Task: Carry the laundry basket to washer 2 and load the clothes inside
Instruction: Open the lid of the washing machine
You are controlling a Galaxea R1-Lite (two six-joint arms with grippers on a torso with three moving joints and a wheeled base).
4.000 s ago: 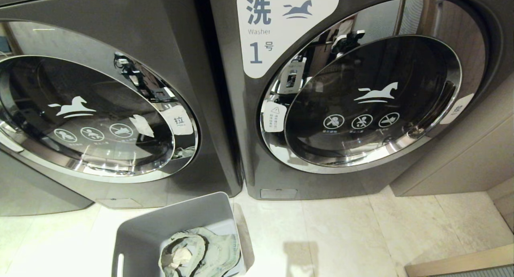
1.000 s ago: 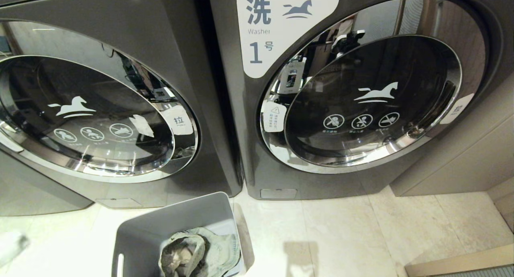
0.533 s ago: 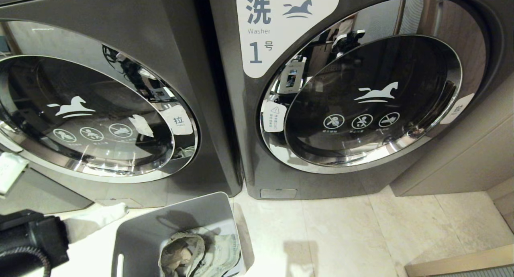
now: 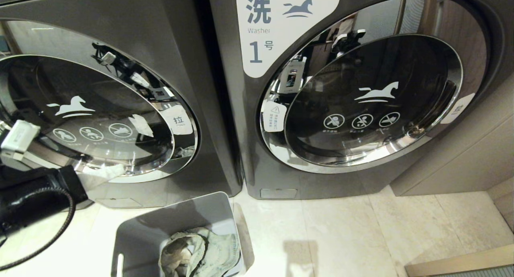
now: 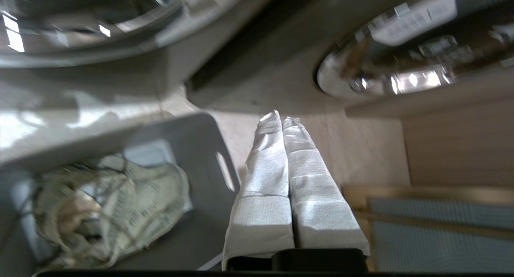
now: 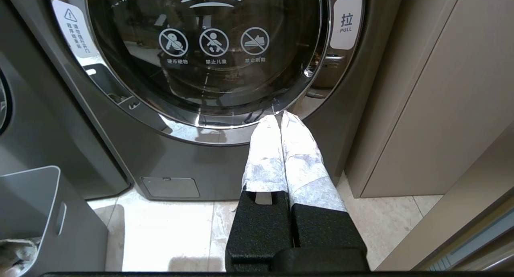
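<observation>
The grey plastic rectangular laundry basket [image 4: 176,225] stands on the pale tiled floor [image 4: 341,233] just in front of the two dark grey front-load washers, below the gap between them. Inside it lies the bundle of faded grey-green denim clothes [image 4: 200,255]. The left washer's chrome-ringed glass door [image 4: 92,116] is shut. The left end effector [image 4: 114,170], its white-wrapped fingers [image 5: 281,168] pressed together and empty, hangs before that door's lower rim, to the left of the basket. The right end effector [image 6: 281,120] is closed and empty, pointing at the washer labelled "1" [image 4: 257,52].
</observation>
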